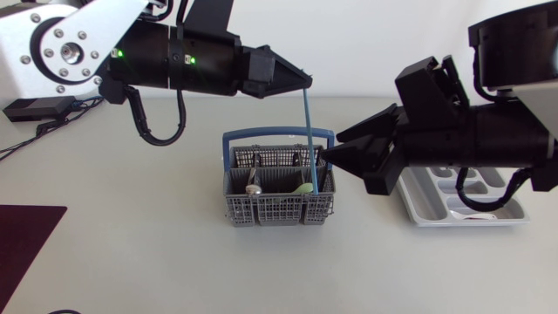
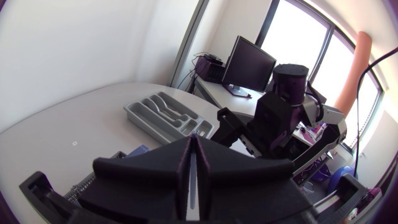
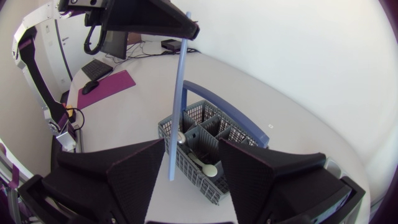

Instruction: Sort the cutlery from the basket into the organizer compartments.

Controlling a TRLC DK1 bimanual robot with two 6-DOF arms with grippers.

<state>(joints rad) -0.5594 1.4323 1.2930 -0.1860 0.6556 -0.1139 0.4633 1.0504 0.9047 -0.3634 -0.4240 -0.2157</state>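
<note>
A long blue utensil handle [image 1: 309, 139] hangs upright, its lower end free in the air near the grey basket [image 1: 279, 208] with the blue carry handle. My left gripper [image 1: 305, 83] is shut on the blue handle's top; in the left wrist view its fingers [image 2: 177, 180] press together on a thin pale strip. My right gripper [image 1: 330, 148] stands open beside the basket's right end. In the right wrist view the blue handle [image 3: 178, 106] passes between the right gripper's [image 3: 189, 149] spread fingers, with no grip visible. A metal spoon [image 1: 254, 185] and a pale spoon [image 1: 303, 187] lie in the basket.
The grey organizer tray [image 1: 488, 214] sits at the right, partly under my right arm; it also shows beyond my left gripper as the tray [image 2: 165, 115]. A dark maroon mat [image 1: 26, 235] lies at the front left. A black box with cables [image 1: 35, 109] rests at the back left.
</note>
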